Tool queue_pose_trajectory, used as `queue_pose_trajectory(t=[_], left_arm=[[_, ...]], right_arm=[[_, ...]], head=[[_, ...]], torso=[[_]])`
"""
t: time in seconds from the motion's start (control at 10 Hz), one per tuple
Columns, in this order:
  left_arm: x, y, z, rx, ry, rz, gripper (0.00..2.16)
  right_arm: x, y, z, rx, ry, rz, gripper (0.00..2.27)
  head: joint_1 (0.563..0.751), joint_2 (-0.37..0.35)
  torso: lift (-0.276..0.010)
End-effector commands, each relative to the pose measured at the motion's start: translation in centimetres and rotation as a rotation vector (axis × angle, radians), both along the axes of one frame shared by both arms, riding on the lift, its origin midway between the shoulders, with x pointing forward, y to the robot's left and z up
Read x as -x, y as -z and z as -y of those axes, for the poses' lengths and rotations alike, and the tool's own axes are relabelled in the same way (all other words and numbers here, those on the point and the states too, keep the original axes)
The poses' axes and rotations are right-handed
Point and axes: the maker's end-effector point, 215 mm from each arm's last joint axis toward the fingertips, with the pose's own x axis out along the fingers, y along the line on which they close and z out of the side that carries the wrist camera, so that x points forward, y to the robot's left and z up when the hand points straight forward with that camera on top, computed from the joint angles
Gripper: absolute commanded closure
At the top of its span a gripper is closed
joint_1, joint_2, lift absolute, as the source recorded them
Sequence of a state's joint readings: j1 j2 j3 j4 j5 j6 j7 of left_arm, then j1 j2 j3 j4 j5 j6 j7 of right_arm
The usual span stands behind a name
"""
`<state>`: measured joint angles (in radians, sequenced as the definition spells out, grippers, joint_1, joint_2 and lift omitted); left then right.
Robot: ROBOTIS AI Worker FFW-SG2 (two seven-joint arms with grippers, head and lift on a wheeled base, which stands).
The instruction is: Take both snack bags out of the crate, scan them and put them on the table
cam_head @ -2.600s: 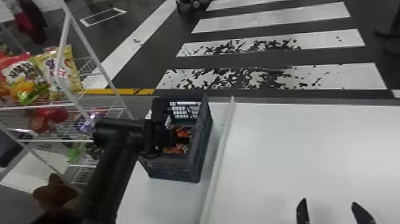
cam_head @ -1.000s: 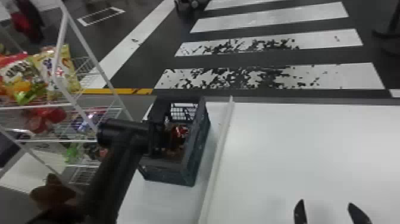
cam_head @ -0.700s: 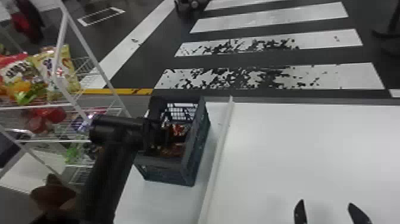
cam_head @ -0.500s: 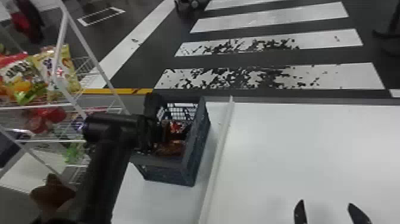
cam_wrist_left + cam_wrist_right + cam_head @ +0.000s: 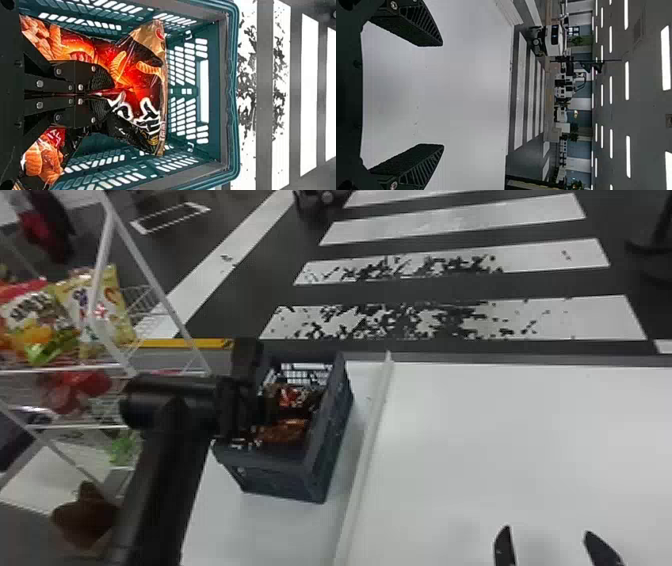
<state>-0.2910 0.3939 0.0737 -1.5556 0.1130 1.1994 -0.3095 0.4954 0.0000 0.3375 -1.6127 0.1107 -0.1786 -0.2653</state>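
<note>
In the head view my left gripper [image 5: 270, 410] is inside the dark crate [image 5: 332, 440], with a red-and-black snack bag [image 5: 292, 395] and a brownish bag surface [image 5: 284, 431] beside it. The left wrist view has the left gripper [image 5: 105, 94] closed on a fold of the snack bag [image 5: 152, 85], which bulges around both fingers within the crate [image 5: 230, 99]. The other snack bag [image 5: 43, 158] lies against it, partly hidden by the gripper. Parked over the table's near part, my right gripper [image 5: 552, 547] is open; its fingers stand wide apart around nothing, as the right wrist view of that gripper [image 5: 442, 95] confirms.
A wire rack [image 5: 112, 367] with colourful bags stands left of the crate, near my left arm. A raised white strip [image 5: 367, 460] runs along the white table [image 5: 500, 440] just right of the crate. Striped floor lies beyond the table.
The left arm has shifted slightly to the left at the crate, and more of the crate's inside shows. The crate moved slightly left and nearer. The right gripper has stayed in place lately.
</note>
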Motion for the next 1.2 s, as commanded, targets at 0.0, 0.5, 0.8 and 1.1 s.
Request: queue_pose_trajectory(t=[0.0, 0.5, 0.8, 1.1], left_arm=[[0.6, -1.2, -0.3, 0.007, -0.012, 0.006, 2.14], [1.4, -5.7, -0.5, 0.022, -0.027, 0.068, 2.14], [1.5, -8.0, -0.2, 0.027, -0.025, 0.104, 2.14], [2.3, -7.3, -1.1, 0.025, -0.044, 0.097, 2.14]], right_arm=[[0.0, 0.0, 0.0, -0.001, 0.001, -0.001, 0.08], [-0.1, 0.1, -0.2, 0.0, -0.002, -0.003, 0.08], [0.0, 0.1, -0.4, 0.0, -0.007, -0.007, 0.08], [0.0, 0.2, -0.4, 0.0, -0.007, -0.009, 0.08]], head=[[0.695, 0.35], [0.695, 0.35], [0.695, 0.35], [0.695, 0.35]], torso=[[-0.092], [-0.092], [-0.092], [-0.092]])
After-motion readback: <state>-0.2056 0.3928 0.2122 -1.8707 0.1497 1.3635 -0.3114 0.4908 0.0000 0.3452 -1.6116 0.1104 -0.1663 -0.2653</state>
